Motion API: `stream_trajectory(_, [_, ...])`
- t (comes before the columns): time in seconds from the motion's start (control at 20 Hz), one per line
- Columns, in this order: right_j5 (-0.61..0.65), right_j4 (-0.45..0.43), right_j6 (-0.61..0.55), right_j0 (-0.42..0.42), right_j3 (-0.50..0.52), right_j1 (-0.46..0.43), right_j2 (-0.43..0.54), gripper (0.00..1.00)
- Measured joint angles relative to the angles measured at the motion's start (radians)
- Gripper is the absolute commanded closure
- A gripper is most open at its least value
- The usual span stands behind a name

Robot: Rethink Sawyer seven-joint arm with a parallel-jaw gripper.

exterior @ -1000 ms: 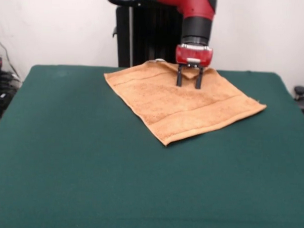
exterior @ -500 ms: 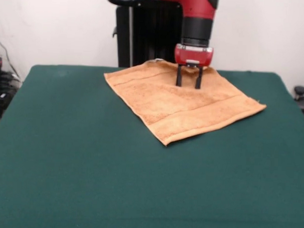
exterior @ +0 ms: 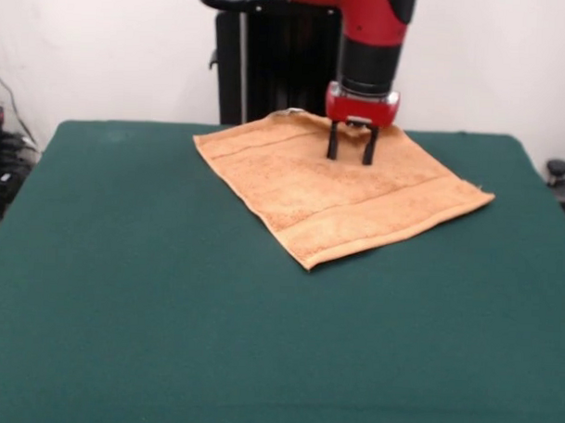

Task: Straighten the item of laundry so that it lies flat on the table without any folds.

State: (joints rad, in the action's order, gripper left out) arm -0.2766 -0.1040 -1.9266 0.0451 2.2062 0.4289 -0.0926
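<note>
Gripper [exterior: 350, 158]: two dark fingers [exterior: 333, 143] pointing straight down, spread with a clear gap between them, nothing gripped. Orange cloth shows through the gap. Tips sit at or just above the towel surface; contact cannot be confirmed from this angle.

Above the fingers: red gripper body, then a black wrist section, then the red arm [exterior: 368, 29] running up out of the top of the frame, slightly right of centre.

Item of laundry [exterior: 339, 190]: orange-tan terry towel, spread out in the upper middle of the frame, turned so that it reads as a diamond. One corner points toward the lower centre, one to the right, one to the left, and the far corner lies behind the gripper. Woven border bands run across it near the lower right edge and near the upper left edge. A small fold or raised bit of cloth shows at the far corner, just behind the fingers. The rest looks flat.

Table [exterior: 167, 337]: dark green cloth surface filling most of the frame, the towel lying on its upper central part.
</note>
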Motion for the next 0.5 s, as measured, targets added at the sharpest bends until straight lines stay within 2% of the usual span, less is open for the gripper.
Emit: stream_trajectory(0.5, [0.231,-0.001,0.0,0.002,-0.012,0.038,0.028,0.0])
